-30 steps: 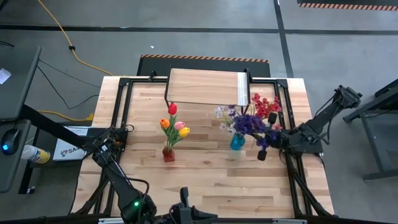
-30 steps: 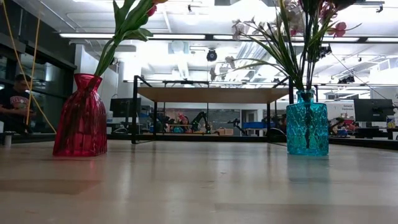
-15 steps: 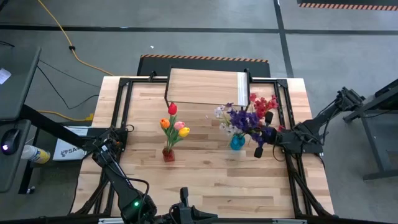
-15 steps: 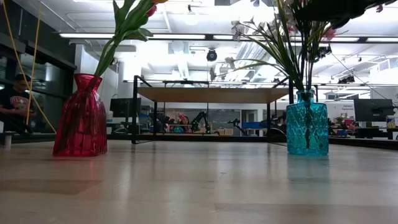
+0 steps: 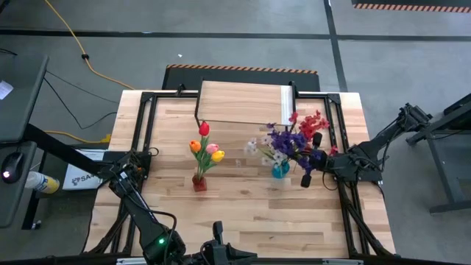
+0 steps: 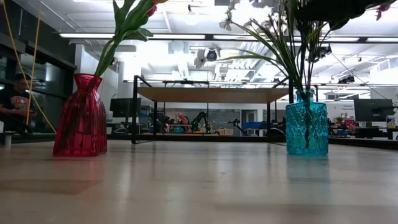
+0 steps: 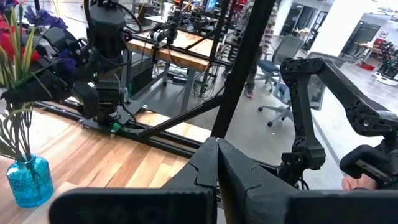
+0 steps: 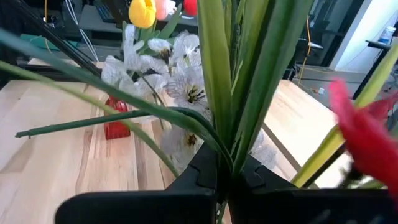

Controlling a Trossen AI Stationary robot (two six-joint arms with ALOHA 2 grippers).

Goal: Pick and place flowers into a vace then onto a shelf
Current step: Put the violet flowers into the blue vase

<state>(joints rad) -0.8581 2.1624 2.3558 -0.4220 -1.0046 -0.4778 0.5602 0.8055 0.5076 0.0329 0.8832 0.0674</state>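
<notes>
Your right gripper (image 5: 307, 179) is clenched on the stems of the blossom sprays (image 5: 291, 143), which stand in the blue vase (image 5: 280, 169) at about 3 o'clock of the table (image 5: 243, 213). Against a second ago, the gripper has slid toward 9 o'clock and the bouquet leans further that way, white blooms (image 8: 180, 87) swinging out. The red vase (image 5: 199, 182) of tulips (image 5: 207, 147) sits unchanged mid-table; the shelf (image 5: 243, 103) stays at 12 o'clock. Your left gripper (image 7: 217, 180) waits near 6 o'clock, fingers pressed together, empty.
</notes>
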